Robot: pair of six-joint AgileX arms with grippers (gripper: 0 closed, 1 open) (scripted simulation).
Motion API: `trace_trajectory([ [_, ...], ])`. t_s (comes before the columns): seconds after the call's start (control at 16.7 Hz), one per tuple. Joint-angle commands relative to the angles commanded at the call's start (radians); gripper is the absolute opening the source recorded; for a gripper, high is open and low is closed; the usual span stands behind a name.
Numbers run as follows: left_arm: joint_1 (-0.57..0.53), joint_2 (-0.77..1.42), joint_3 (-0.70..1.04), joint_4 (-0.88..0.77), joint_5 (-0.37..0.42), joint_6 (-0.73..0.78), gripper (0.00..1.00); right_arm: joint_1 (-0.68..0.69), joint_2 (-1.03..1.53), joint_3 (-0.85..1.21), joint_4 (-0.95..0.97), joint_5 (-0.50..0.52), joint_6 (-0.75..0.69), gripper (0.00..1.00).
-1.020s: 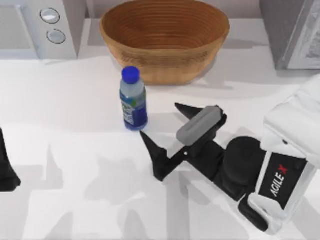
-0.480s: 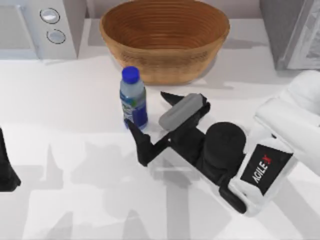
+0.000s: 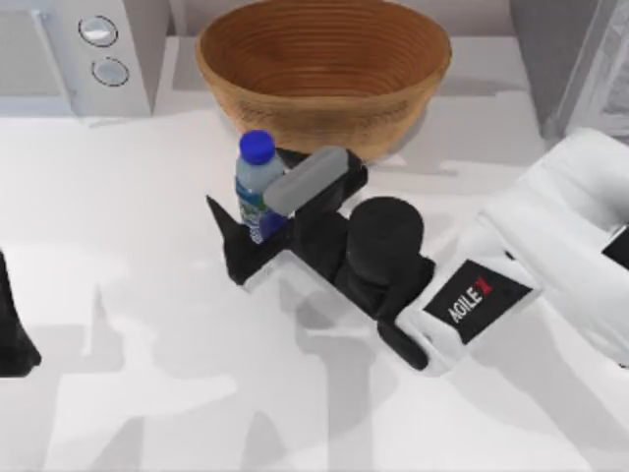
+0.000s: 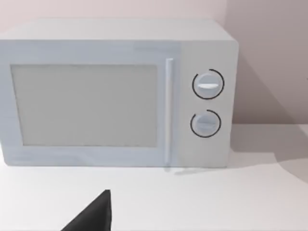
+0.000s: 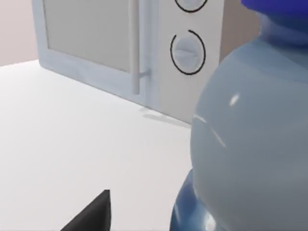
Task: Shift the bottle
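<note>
Beside woven bowl (image 3: 324, 79), bottle (image 3: 254, 177) (upright), right end effector (image 3: 257, 202) around

My right gripper (image 3: 254, 211) has slid in toward the bottle (image 3: 257, 179) over the last second. Before, its open fingers lay well short of the bottle; now they straddle its lower body, one fingertip (image 3: 221, 221) past it on the near side. The bottle itself has not moved.

The right hand (image 3: 257, 211) covers the bottle's (image 3: 254, 177) lower body — its far finger is hidden. The left hand (image 3: 15, 329) is cut off at the edge.
</note>
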Motion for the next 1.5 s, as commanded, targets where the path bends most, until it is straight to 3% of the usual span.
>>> trace_trajectory([
  [0.24, 0.0, 0.0, 0.0, 0.0, 0.0, 0.0, 1.0, 0.0, 0.001, 0.002, -0.002, 0.0, 0.0, 1.0],
  [1.02, 0.0, 0.0, 0.0, 0.0, 0.0, 0.0, 1.0, 0.0, 0.001, 0.002, -0.002, 0.0, 0.0, 0.02],
  [1.5, 0.0, 0.0, 0.0, 0.0, 0.0, 0.0, 1.0, 0.0, 0.001, 0.002, -0.002, 0.0, 0.0, 0.0],
])
